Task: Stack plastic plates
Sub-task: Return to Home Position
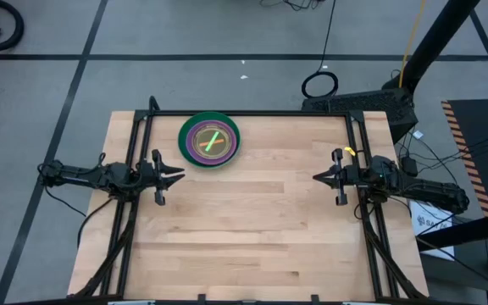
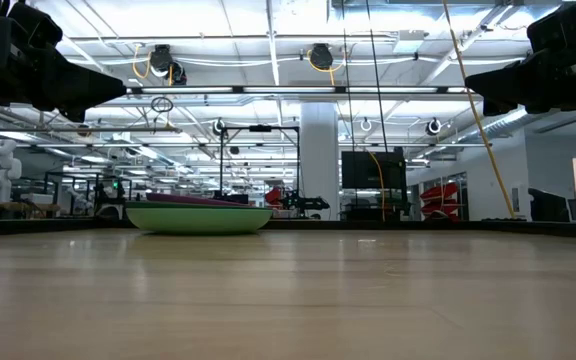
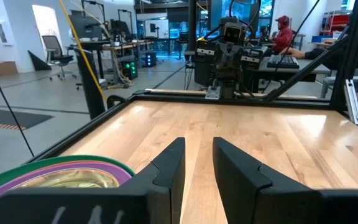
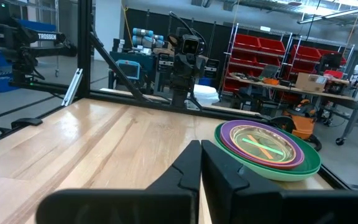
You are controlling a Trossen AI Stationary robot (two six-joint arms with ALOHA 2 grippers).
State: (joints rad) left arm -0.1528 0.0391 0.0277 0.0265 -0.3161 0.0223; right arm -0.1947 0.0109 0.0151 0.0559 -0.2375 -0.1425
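The plastic plates (image 1: 209,140) sit nested in one stack on the table's far part, left of the middle. A dark green rim is outermost, a purple plate lies inside it, and smaller plates with a lime and orange cross lie in the centre. The stack also shows in the low view (image 2: 199,216), the left wrist view (image 3: 61,177) and the right wrist view (image 4: 266,149). It rests on its bottom plate. My left gripper (image 1: 176,175) is open and empty at the left edge, just near of the stack. My right gripper (image 1: 316,177) is shut and empty at the right side.
Black frame rails (image 1: 142,144) run along the table's left, right and far edges. Bare wood (image 1: 252,220) spreads between the two arms and toward the near edge. People sit at desks in the room beyond the table (image 3: 283,31).
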